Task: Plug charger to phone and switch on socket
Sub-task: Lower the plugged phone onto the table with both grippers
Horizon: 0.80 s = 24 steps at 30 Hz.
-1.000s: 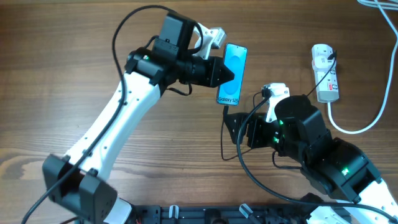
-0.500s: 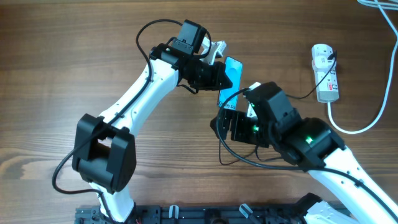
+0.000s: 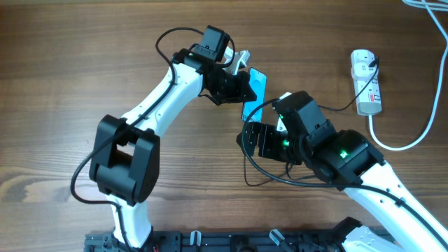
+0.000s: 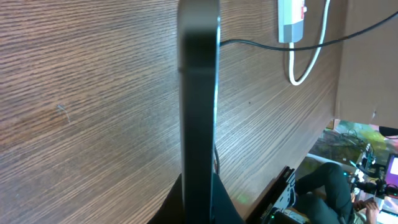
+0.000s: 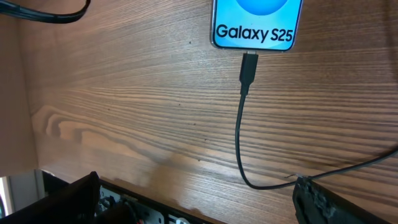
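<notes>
**Fig.** Overhead and both wrist views, one moment.

- **Phone** (image 3: 257, 89): near centre of worktop (image 3: 84, 84), slightly toward far edge; teal screen partly hidden by both arms. In left wrist view it shows edge-on as a dark upright bar. In right wrist view its blue end strip reads "Galaxy S25". Whether it rests on the wood or is lifted: cannot tell.
- **Left pincer** (image 3: 243, 88): reaches in from the left edge side and is pinching the phone, jaws pressed onto it.
- **Charger** (image 5: 237, 134): thin black cable. Plug tip (image 5: 249, 65) meets the middle of the phone's lettered end, touching it at the port. From there the cable runs toward the near edge, bends in a loop, then heads off to the right edge side, passing just beside one right-pincer finger.
- **Right pincer** (image 5: 196, 182): spread, nothing between the jaws; sits just on the near-edge side of the phone's lettered end, apart from the plug tip.
- **Socket** (image 3: 365, 82): by the right edge, nearer the far-right corner, well apart from phone; red marking on top. A plug with a thin black lead sits in its far end. Thick white cord (image 3: 395, 148) loops out toward the right edge. Switch position: cannot tell.
</notes>
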Each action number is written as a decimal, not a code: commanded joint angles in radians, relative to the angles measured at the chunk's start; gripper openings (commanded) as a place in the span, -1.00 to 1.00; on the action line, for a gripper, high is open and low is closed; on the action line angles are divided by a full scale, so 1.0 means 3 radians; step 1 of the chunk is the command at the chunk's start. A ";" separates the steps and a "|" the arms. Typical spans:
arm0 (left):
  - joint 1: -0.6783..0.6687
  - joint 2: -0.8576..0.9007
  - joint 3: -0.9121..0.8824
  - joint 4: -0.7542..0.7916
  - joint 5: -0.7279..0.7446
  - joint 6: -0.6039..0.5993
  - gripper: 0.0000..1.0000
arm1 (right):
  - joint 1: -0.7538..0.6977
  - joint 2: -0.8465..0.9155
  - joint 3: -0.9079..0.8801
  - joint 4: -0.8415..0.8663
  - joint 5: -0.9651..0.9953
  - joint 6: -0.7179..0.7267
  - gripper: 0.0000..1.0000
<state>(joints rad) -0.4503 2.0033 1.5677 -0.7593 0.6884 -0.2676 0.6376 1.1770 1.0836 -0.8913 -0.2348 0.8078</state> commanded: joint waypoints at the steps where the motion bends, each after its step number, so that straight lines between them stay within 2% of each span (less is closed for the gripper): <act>1: -0.0006 0.0072 0.0010 0.0023 0.0056 -0.0008 -0.92 | -0.0017 0.0010 0.0078 0.0004 0.0065 0.0027 0.99; 10: 0.0050 0.0385 0.0010 0.0127 0.0043 -0.0005 -0.92 | -0.0017 0.0010 0.0078 -0.0001 0.0052 0.0023 0.99; 18: 0.0071 0.0511 0.0010 0.0123 -0.0331 -0.0046 -0.92 | -0.0017 0.0010 0.0078 -0.0003 0.0053 0.0020 0.99; 24: 0.0071 0.0511 0.0010 0.0125 -0.0357 -0.0106 -0.92 | -0.0017 0.0010 0.0078 -0.0004 0.0055 0.0013 0.99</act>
<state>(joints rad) -0.4335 2.1548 1.5677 -0.7284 0.5842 -0.2905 0.6376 1.1770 1.0836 -0.8913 -0.2348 0.8074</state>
